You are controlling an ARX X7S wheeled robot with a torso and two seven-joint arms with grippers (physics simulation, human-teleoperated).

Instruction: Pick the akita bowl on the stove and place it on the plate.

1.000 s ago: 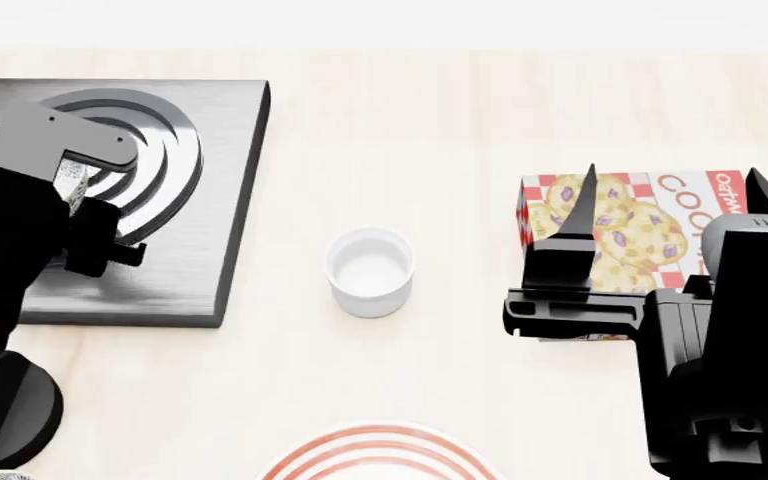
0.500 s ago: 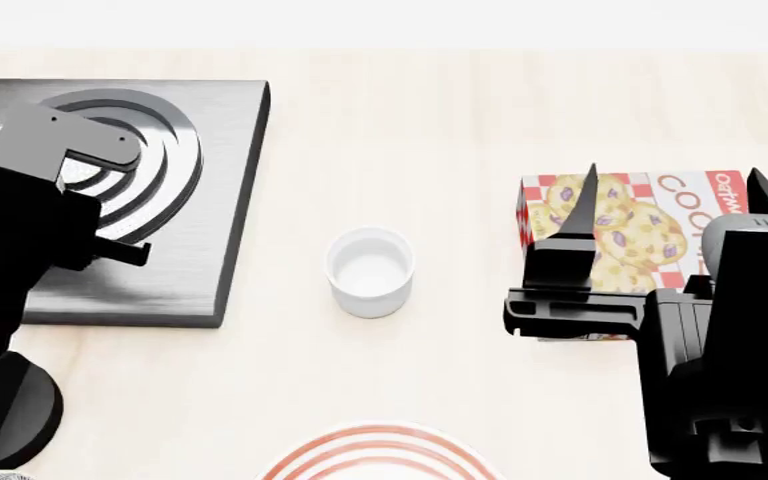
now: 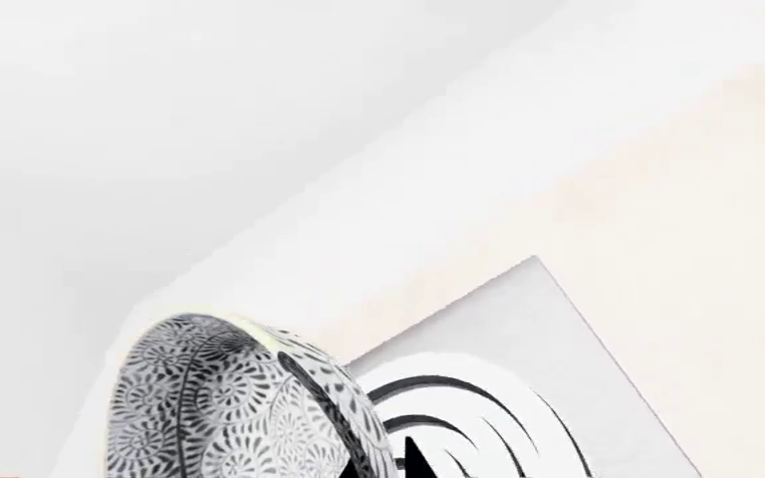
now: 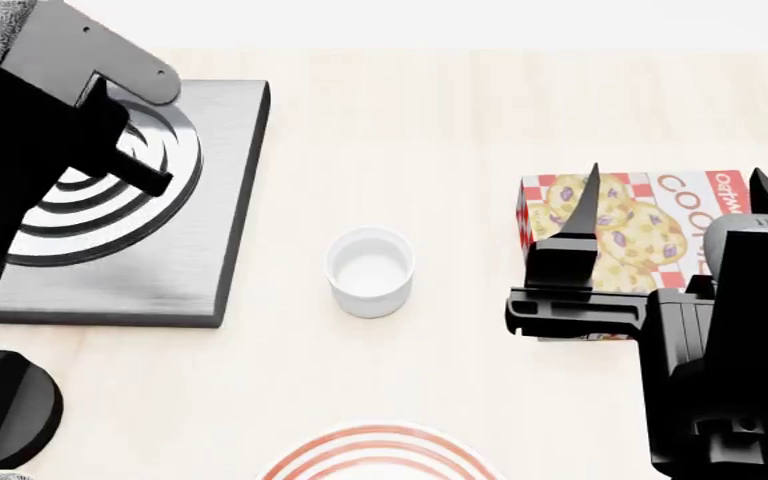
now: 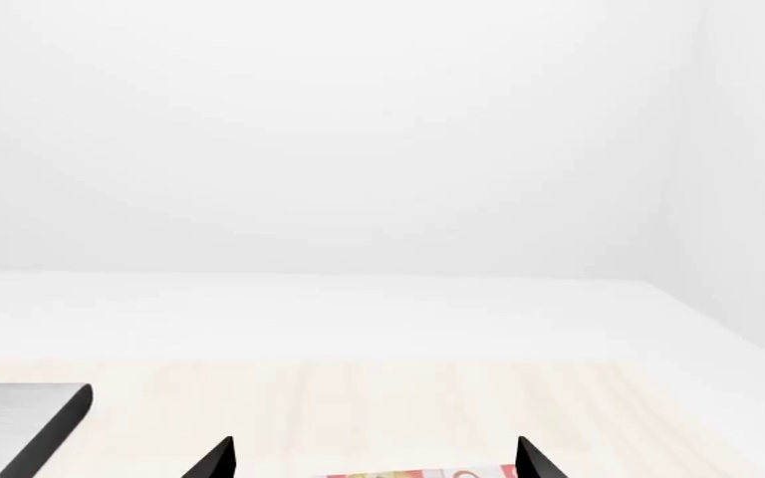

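Note:
The akita bowl [image 3: 223, 408], white with a dense black floral pattern, hangs tilted in the air above the stove [image 3: 556, 339]. My left gripper [image 3: 372, 466] is shut on its rim, one finger inside and one outside. In the head view only a speckled sliver of the bowl [image 4: 0, 25] shows at the top left corner, behind my raised left arm. The stove [image 4: 211, 250] lies below with its burner rings bare. The red-ringed plate [image 4: 377, 455] is cut off by the near edge. My right gripper [image 4: 674, 185] hangs open and empty over the cookie box [image 4: 631, 225].
A small plain white cup [image 4: 371, 270] stands between the stove and the cookie box. A round black knob [image 4: 4, 405] sits near the stove's front left corner. The right wrist view shows the stove corner [image 5: 24, 418] and the pale wooden tabletop [image 5: 382, 398].
My left arm has lifted up and away from the burner with the bowl, uncovering the burner rings. The right arm has not moved.

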